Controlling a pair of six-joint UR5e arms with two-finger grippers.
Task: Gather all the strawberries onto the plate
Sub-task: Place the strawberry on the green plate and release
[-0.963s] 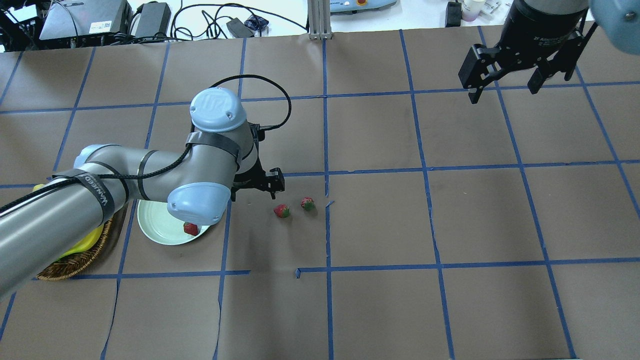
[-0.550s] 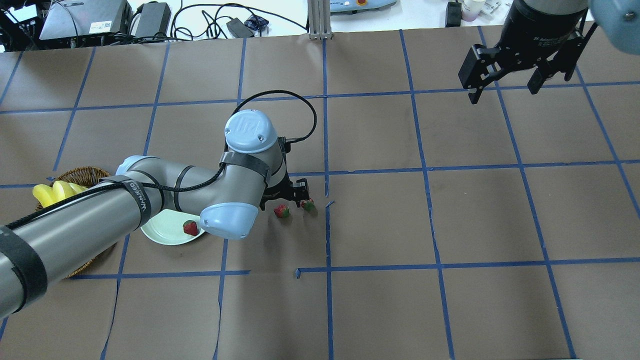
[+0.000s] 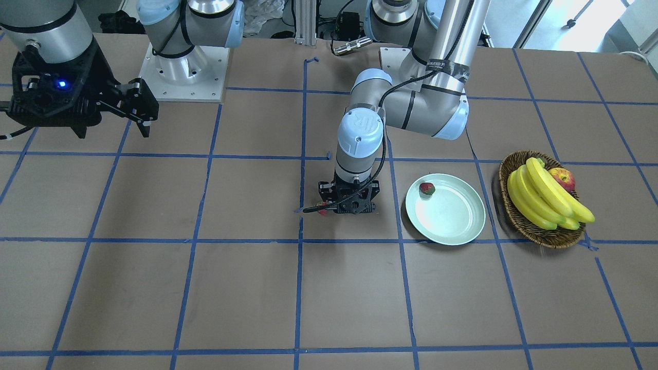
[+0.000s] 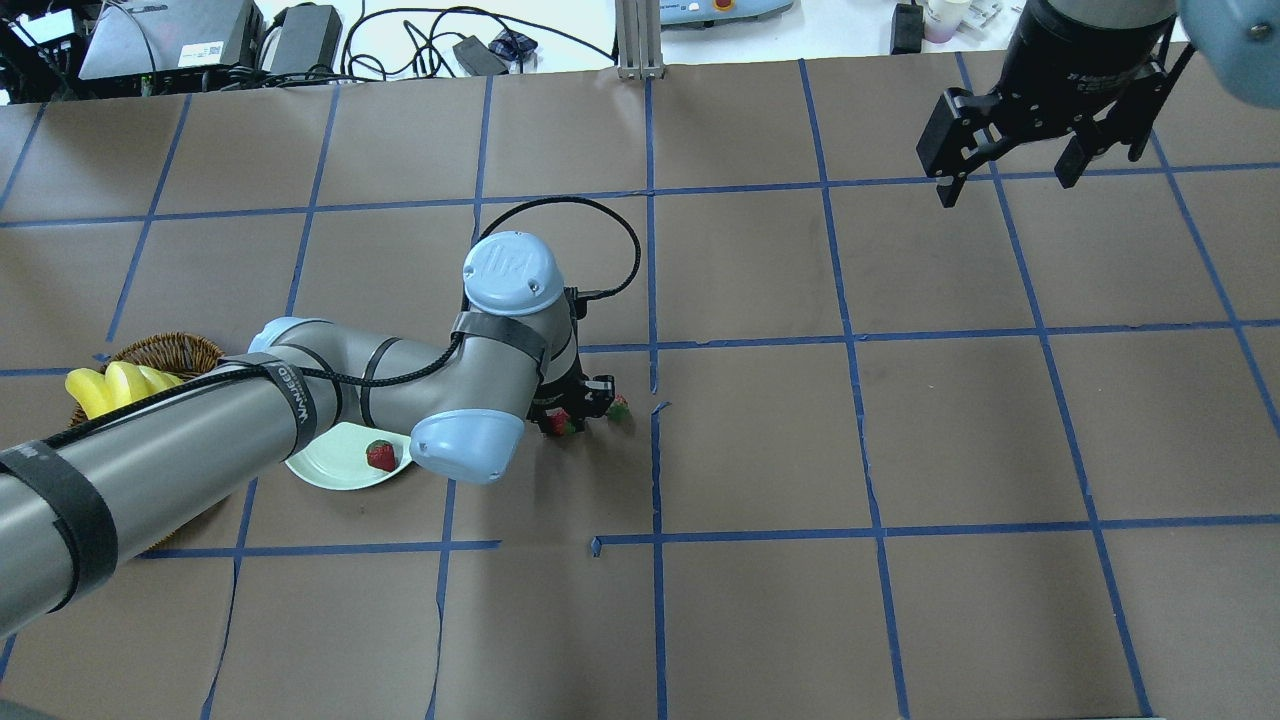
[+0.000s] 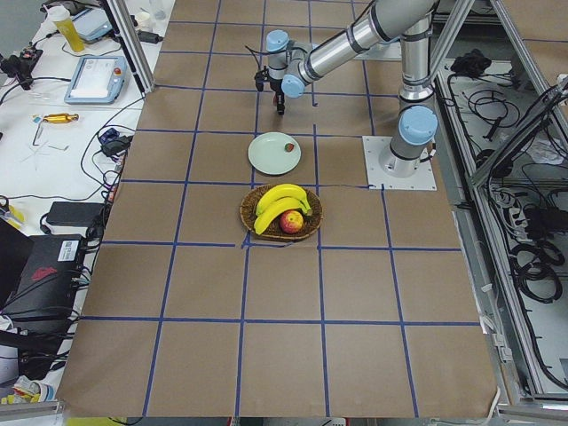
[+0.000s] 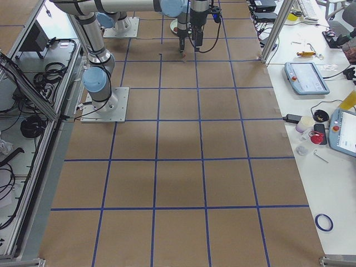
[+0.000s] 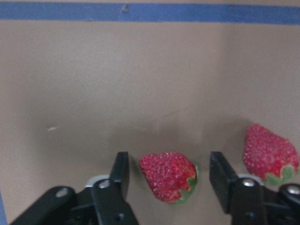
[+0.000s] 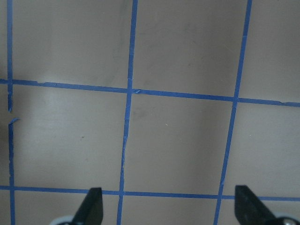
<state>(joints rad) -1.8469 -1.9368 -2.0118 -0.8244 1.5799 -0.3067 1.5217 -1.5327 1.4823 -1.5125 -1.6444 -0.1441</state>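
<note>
Black fingers of the left hand are down at the brown paper-covered table, spread apart on either side of 1 small red strawberry with a green leafy cap. In the left wrist view a thin gap shows on each side of the berry, so the hand is open around it and not clamped. A 2nd red strawberry lies on the paper just outside the finger on that view's right, close to the finger. Its green cap points toward the camera. Farther along the paper, a blue tape line crosses the top of that view. Near the left hand, on its outer side, sits the round, shallow, mint-white plate, with a 3rd red strawberry inside it by the rim nearest the hand. Just beyond the plate and apart from it is a brown woven wicker basket holding yellow bananas and a red-yellow apple. Well apart, across the table, the right hand hangs above bare paper with its 2 fingers wide apart.
</note>
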